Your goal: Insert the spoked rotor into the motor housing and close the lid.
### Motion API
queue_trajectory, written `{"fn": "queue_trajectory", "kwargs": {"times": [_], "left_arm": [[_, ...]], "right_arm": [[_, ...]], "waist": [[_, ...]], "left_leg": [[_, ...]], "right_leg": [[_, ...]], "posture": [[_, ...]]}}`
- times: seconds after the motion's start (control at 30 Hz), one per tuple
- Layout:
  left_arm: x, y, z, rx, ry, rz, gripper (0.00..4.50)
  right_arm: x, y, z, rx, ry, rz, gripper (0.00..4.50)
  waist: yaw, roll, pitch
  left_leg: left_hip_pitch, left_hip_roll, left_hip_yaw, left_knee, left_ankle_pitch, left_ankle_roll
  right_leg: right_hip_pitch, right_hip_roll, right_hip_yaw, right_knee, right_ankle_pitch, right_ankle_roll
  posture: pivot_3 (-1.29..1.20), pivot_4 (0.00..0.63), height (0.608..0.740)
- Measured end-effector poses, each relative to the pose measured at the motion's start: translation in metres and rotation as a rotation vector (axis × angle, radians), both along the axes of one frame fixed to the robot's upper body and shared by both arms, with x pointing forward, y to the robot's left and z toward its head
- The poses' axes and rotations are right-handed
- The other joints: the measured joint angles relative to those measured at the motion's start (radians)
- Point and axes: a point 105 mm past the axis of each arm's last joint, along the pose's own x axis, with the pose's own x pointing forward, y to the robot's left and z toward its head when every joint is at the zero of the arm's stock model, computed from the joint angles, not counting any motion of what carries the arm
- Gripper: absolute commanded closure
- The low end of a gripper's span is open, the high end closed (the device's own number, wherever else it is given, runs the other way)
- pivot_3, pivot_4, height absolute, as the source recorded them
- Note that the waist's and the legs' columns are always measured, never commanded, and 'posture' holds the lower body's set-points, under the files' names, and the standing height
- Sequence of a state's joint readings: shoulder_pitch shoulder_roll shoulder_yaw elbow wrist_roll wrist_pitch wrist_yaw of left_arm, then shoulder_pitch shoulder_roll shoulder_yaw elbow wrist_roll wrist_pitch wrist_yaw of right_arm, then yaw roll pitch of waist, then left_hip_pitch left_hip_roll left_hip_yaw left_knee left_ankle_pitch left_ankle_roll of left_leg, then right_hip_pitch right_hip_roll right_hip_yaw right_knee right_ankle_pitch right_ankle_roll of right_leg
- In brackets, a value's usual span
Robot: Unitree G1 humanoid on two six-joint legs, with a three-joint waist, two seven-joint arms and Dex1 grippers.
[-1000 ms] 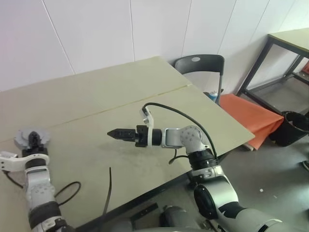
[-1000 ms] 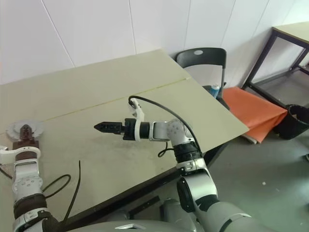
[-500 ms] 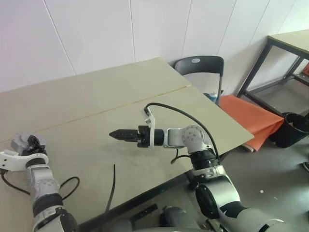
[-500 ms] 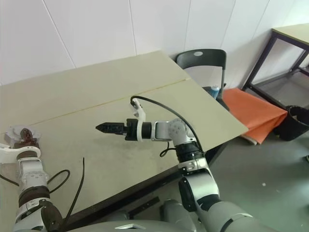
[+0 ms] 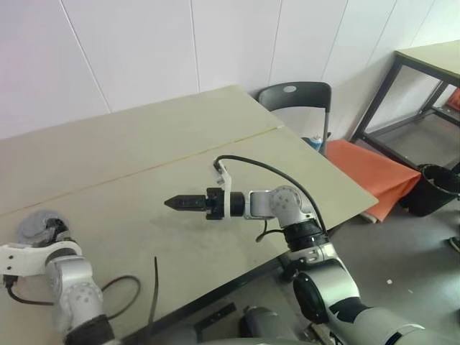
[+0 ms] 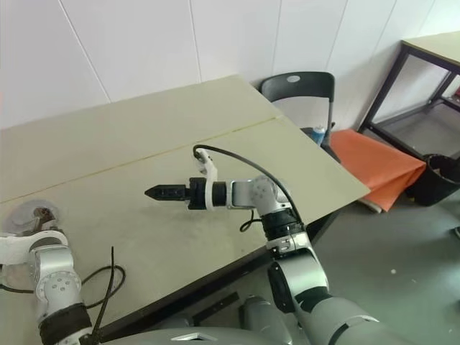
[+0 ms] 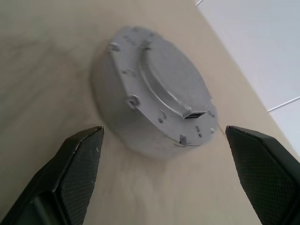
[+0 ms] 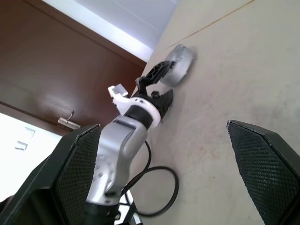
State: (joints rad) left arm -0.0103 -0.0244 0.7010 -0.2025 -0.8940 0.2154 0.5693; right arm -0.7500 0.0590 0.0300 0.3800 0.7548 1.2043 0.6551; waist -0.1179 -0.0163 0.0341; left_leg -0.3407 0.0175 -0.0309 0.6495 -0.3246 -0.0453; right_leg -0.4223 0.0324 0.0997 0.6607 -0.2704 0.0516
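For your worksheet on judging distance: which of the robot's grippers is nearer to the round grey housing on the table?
The left. The left gripper sits right at the grey housing, fingers open either side. The right gripper hovers over mid-table, well away.

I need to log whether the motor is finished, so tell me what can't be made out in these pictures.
- Spoked rotor and windings: the closed grey lid of the motor housing covers the inside, left wrist view.
- Housing in the eye views: partly behind the left gripper, too small for detail.
- Whether the lid is fully seated: cannot tell.
- Right gripper: its finger gap is not readable head-on; the right wrist view shows it wide.
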Motion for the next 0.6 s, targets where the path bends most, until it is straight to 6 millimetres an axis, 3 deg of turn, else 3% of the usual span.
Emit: {"fn": "queue_trajectory", "kwargs": {"times": [0.2,0.3,0.43,0.6], "left_arm": [[0.008,-0.031,0.012,-0.026,0.038,-0.123,0.03],[0.033,-0.042,0.029,0.134,0.034,-0.312,0.03],[0.072,-0.051,0.070,0.372,-0.080,-0.504,0.03],[0.096,-0.054,0.080,0.512,-0.123,-0.597,0.03]], "right_arm": [[0.002,0.000,-0.002,-0.007,-0.010,-0.003,0.00],[0.006,0.002,0.000,-0.006,-0.044,-0.022,0.00],[0.026,0.000,0.004,-0.049,-0.201,-0.141,0.00],[0.050,-0.008,0.002,-0.180,-0.477,-0.258,0.00]], "waist": [[0.022,0.002,0.000],[0.025,-0.001,0.000],[0.022,-0.001,0.000],[0.022,0.000,0.001]], "left_leg": [[0.003,-0.008,-0.002,0.002,0.000,0.000],[0.001,-0.009,-0.007,0.005,0.000,0.000],[0.001,-0.009,-0.007,0.003,0.001,-0.001],[0.000,-0.008,-0.006,-0.001,0.001,-0.001]], "right_leg": [[0.011,-0.003,-0.006,-0.007,-0.004,0.008],[0.011,-0.001,-0.009,-0.009,-0.003,0.006],[0.011,-0.001,-0.008,-0.011,-0.002,0.005],[0.007,-0.002,-0.007,-0.011,-0.002,0.004]], "posture": [[0.00,0.000,0.740],[0.00,0.000,0.740],[0.00,0.000,0.740],[0.00,0.000,0.740]]}}
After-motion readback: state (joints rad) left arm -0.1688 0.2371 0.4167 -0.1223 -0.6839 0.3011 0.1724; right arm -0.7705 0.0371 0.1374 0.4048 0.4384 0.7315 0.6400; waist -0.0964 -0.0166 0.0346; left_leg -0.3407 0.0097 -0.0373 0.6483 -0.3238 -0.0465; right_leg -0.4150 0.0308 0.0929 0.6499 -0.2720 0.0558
